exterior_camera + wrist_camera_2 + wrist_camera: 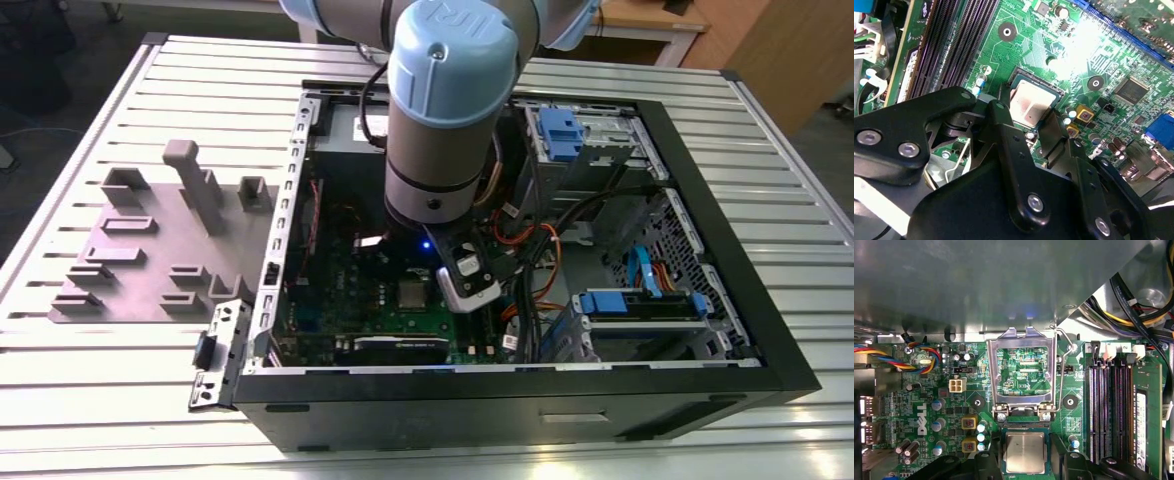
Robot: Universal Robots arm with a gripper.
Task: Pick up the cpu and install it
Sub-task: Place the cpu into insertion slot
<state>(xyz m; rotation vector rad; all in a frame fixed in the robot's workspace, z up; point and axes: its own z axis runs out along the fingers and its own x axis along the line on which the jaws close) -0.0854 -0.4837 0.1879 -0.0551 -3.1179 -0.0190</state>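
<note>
Since the cpu [1030, 102] lies flat and square inside its socket [1024, 425], pale metal top up, I judge the work to be at the seating step: the chip is in place near the middle of the green motherboard [899, 405] but is not yet locked down. The gripper [1028, 131] hangs directly over it, its black linkage flanking the chip on two opposite sides. Whether it pinches the chip or stands clear of it I cannot tell.

Just beyond the socket in the first wrist view, the silver bracket frame [995, 375] is swung open, with the board showing through its window. The thin wire lever [1060, 365] beside it is lifted too. Long dark memory slots [1109, 410] run along one side of the socket, near but apart from it.

In the exterior view, the arm [447, 110] reaches down into the open computer case [534, 380]. The case lies on its side across the middle of the slatted metal table [134, 400]. A grey fixture plate [134, 260] with upright blocks sits toward the table's edge on the exterior view's left, well apart from the gripper.

As I read it, the next move calls for a straight motion with no sideways drag, so the chip is not shifted across the socket contacts. It also calls for the frame and lever to come down over a chip that sits level, with nothing caught beneath.
</note>
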